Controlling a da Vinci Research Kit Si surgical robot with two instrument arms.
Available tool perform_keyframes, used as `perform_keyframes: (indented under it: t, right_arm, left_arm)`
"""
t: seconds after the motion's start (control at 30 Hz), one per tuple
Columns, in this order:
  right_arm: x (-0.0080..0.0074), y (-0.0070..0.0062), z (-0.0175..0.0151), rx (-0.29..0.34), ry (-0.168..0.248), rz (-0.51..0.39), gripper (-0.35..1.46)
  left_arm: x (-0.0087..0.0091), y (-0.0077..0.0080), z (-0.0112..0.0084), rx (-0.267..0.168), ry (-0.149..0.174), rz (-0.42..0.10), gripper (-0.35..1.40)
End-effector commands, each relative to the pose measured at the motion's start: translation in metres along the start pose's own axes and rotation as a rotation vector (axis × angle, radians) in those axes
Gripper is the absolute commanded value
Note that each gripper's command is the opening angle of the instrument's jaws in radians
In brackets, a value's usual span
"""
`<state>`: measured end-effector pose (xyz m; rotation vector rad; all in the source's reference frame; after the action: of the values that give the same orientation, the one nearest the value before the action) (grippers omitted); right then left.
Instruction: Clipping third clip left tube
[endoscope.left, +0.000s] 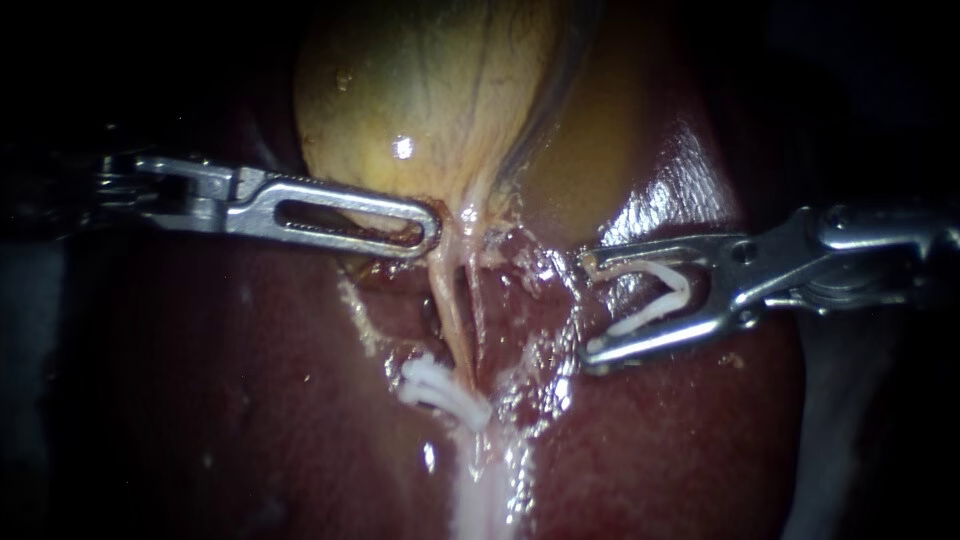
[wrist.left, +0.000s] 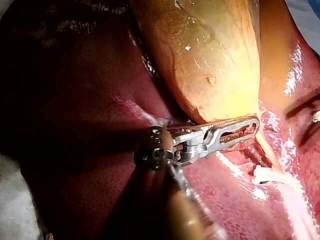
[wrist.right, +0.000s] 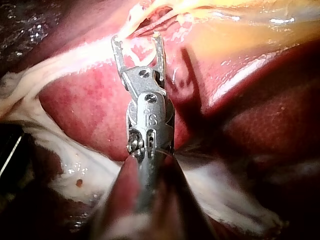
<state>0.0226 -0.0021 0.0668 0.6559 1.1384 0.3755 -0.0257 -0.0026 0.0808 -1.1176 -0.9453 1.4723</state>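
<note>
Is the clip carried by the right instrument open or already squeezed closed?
Open. In the endoscope view the white clip sits in the right instrument's pincer with its legs spread in a V, around no tube.

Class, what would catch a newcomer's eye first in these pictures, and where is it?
The yellow gallbladder bulges above the dark liver, with the left instrument shut on its lower end. The right instrument holds a spread white clip between its jaws, while fixed clips sit across a tube lower down.
</note>
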Motion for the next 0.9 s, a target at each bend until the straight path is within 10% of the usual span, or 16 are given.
perform_keyframes:
  t: [0.03, 0.47, 0.9]
  right_arm:
    - [0.0, 0.0, 0.0, 0.002, 0.0, 0.0, 0.49]
    - [0.0001, -0.0002, 0.0003, 0.004, 0.009, 0.001, 0.49]
    - [0.0004, -0.0003, 0.0012, 0.003, 0.019, 0.008, 0.49]
  left_arm:
    - [0.0, 0.0001, -0.0002, -0.002, -0.001, 0.0, -0.35]
    - [0.0022, 0.0043, -0.0053, -0.015, 0.008, -0.026, -0.35]
    - [0.002, 0.0056, -0.0057, -0.018, 0.013, -0.024, -0.35]
